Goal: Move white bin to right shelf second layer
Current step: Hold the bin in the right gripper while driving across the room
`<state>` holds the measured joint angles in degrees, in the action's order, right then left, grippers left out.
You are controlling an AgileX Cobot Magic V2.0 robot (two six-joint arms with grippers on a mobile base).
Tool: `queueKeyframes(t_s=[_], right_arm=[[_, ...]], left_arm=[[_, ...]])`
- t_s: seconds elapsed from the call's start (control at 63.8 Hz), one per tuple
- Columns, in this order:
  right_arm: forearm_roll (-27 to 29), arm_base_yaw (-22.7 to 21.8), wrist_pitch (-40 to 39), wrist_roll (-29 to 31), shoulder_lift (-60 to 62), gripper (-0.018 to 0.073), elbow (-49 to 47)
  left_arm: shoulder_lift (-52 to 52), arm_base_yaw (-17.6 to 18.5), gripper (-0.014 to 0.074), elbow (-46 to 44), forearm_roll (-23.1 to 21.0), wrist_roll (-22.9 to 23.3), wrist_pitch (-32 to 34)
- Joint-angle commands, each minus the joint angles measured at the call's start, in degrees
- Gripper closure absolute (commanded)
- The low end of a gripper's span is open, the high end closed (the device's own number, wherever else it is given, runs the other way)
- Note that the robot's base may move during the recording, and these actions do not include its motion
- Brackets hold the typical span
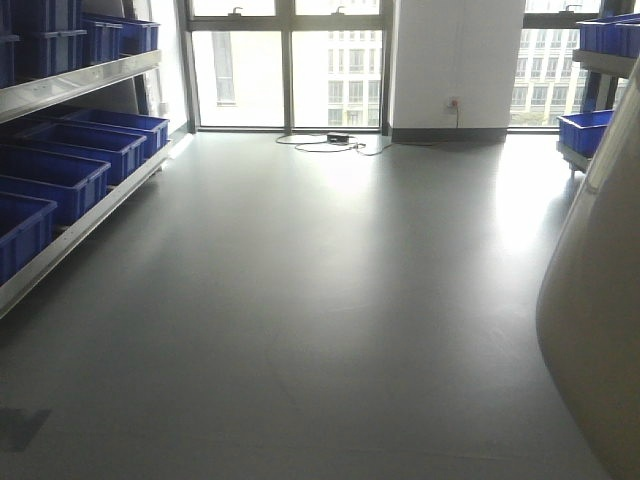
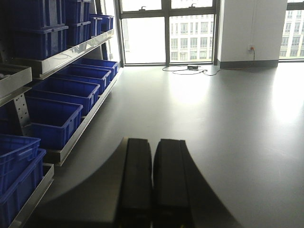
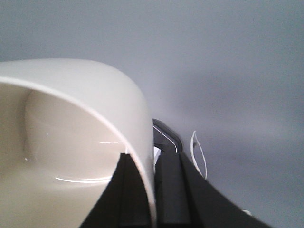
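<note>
In the right pincer (image 3: 146,166), white bin (image 3: 71,118) rim

Front view looks level across the floor (image 1: 330,300) to windows (image 1: 335,75) at 12 o'clock. Left wrist view, lower, shares both, crates (image 2: 57,90) at 9 o'clock. Right wrist view presses close on the bin (image 3: 71,133), front's 4 o'clock.

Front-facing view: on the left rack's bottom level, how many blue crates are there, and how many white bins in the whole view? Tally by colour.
Blue crates: 4
White bin: 1
Total: 5
</note>
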<state>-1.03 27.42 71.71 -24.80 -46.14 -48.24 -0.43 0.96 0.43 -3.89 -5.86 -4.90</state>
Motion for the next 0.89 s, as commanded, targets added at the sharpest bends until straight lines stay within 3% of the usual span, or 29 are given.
queueKeyframes(t_s=[0.0, 0.878], right_arm=[[-0.09, -0.31, -0.35, 0.05, 0.14, 0.0501, -1.56], [-0.09, -0.31, -0.36, 0.05, 0.14, 0.0501, -1.56]], left_arm=[[-0.87, 0.21, 0.0512, 2.11, -0.35, 0.15, 4.90], [-0.87, 0.21, 0.0512, 2.11, -0.35, 0.15, 4.90]])
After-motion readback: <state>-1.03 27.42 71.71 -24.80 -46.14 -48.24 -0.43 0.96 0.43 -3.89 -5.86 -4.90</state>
